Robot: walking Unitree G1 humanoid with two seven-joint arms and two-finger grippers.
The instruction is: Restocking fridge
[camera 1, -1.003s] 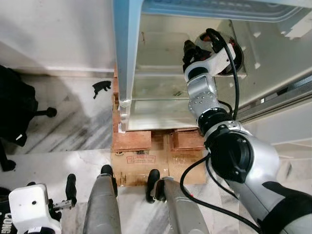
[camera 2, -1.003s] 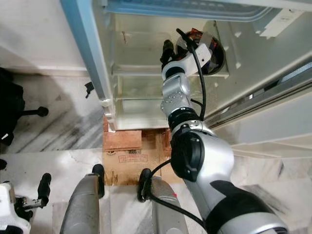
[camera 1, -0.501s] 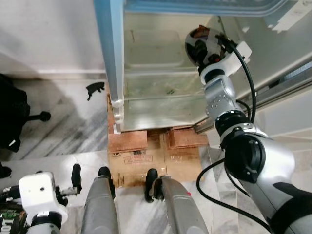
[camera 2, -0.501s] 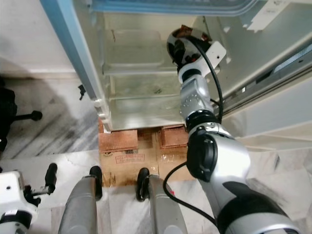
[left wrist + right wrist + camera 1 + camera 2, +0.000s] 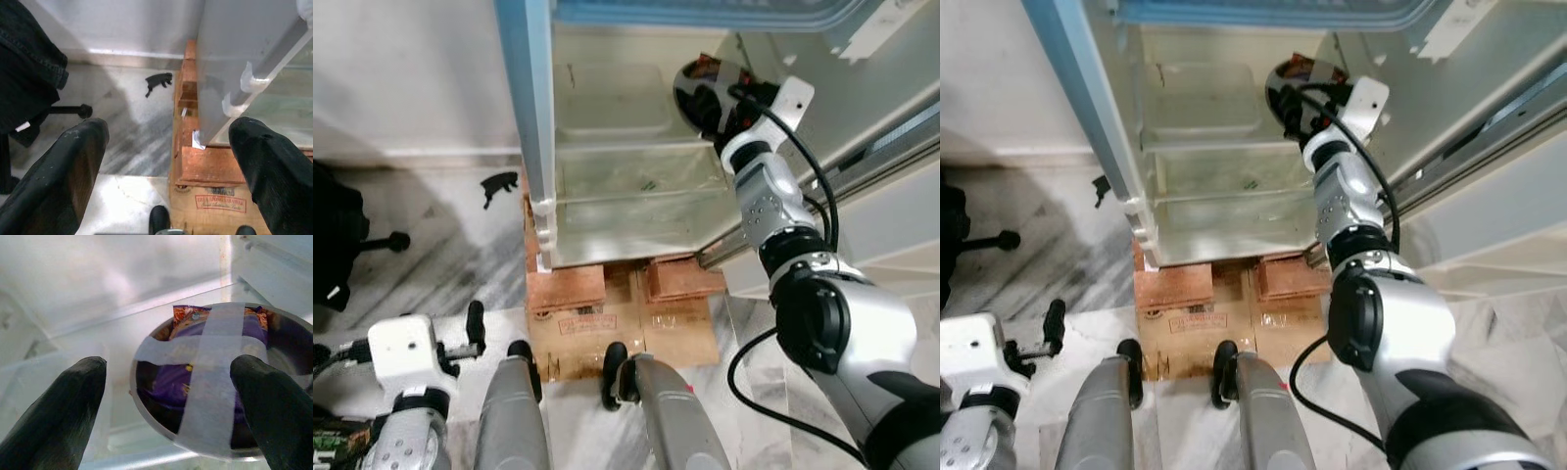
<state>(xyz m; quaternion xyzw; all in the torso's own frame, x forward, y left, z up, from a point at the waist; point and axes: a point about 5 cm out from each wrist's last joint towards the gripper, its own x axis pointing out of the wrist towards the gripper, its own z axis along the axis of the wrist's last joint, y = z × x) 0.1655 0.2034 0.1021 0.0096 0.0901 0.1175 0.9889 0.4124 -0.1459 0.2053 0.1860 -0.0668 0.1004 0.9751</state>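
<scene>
A round metal bowl [image 5: 215, 382] sits on a glass shelf [image 5: 636, 166] inside the open fridge [image 5: 636, 117], toward the shelf's right side. It holds orange and purple snack packets [image 5: 195, 347], and 2 strips of pale tape [image 5: 210, 377] cross over its mouth. In the head views the same bowl [image 5: 705, 88] shows just beyond the wrist of the right arm.

The right gripper [image 5: 171, 396] is raised into the fridge in front of the bowl. Its 2 black fingers [image 5: 63, 406] are spread wide apart, 1 on each side of the bowl's rim as seen from the wrist, and they hold nothing. Whether either finger touches the bowl cannot be told.

Below that shelf lies a lower clear shelf [image 5: 626, 220]. The fridge's blue door edge [image 5: 524, 127] stands to the left of the shelves. The fridge rests on reddish bricks [image 5: 568, 289], with flattened cardboard [image 5: 626, 328] spread on the marble floor [image 5: 440, 235] near the robot's legs [image 5: 509, 411].

The left gripper [image 5: 166, 161] hangs low at the near left, over the floor. Its fingers [image 5: 73, 161] are also spread apart and empty. On the floor to the left of the fridge lies a small black scrap [image 5: 499, 183], and farther left a dark chair base [image 5: 352, 245] with denim cloth [image 5: 29, 63] over it.
</scene>
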